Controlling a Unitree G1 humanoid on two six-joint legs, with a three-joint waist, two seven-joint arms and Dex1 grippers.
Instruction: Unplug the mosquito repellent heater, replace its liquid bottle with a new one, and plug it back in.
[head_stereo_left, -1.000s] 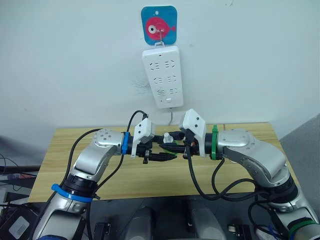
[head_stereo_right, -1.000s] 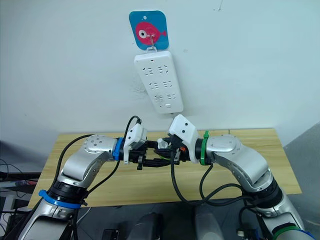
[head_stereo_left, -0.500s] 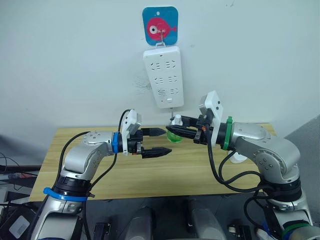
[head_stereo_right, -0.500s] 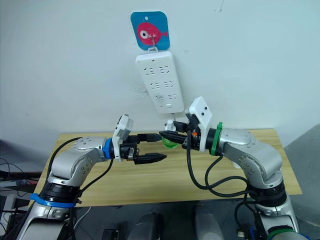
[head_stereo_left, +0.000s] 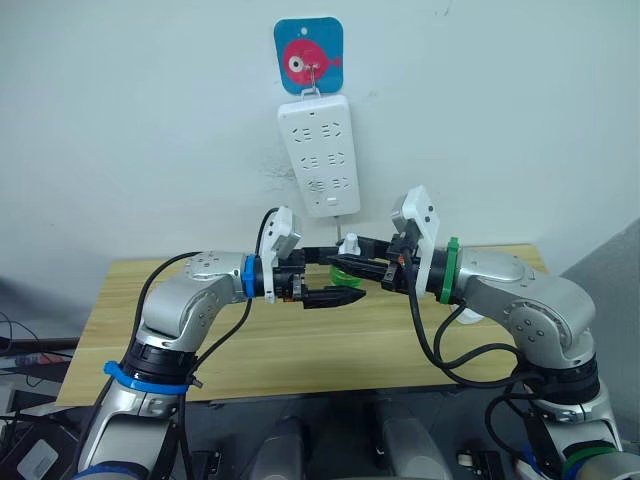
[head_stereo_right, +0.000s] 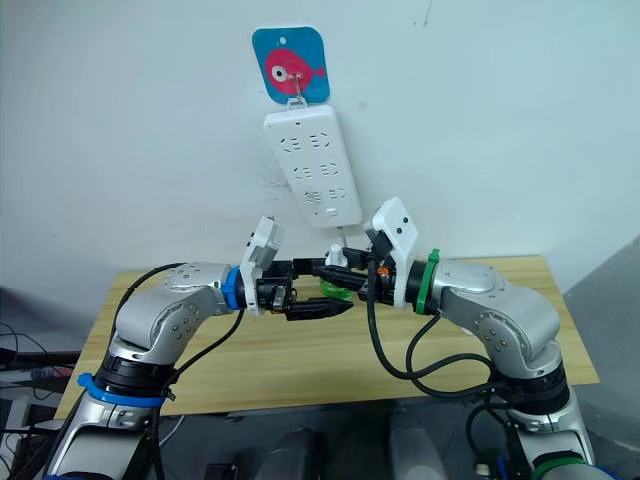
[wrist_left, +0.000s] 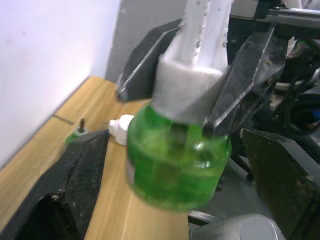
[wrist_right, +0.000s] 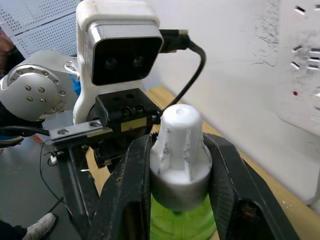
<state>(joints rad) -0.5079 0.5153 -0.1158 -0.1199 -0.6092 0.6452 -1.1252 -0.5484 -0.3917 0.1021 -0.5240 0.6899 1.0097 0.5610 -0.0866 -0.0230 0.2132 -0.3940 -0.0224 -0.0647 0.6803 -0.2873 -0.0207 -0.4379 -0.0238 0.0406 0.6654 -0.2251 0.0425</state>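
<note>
Right claw (wrist_right: 175, 200): I see my two black matte fingers (wrist_right: 125, 200) clenched on the white ribbed cap of the bottle (wrist_left: 175, 165), holding it in the air above the desk (head_stereo_left: 300, 340).
Bottle: round, clear green plastic with liquid inside and a white cap tapering to a domed tip; it hangs between my two claws, neck pinched, green body below the fingers.
Left claw (head_stereo_left: 335, 275): released, its black tapered fingers (wrist_left: 75, 170) spread on either side of the green body, near it but I cannot tell any contact.
Desk: flat, light wood-grain top, running back to the wall.
Second bottle (wrist_left: 76, 134): small, green, with a dark stub on top, standing on the desk near the wall.
White piece (wrist_left: 120, 129): small rounded plastic thing lying on the desk just beside that bottle; I cannot tell if it is the heater.
Power strip (head_stereo_left: 318, 140): long white glossy plastic, hanging upright on the wall, sockets bare.
Hook plate (head_stereo_left: 309, 58): blue rounded square with a pink fish, above the strip.
</note>
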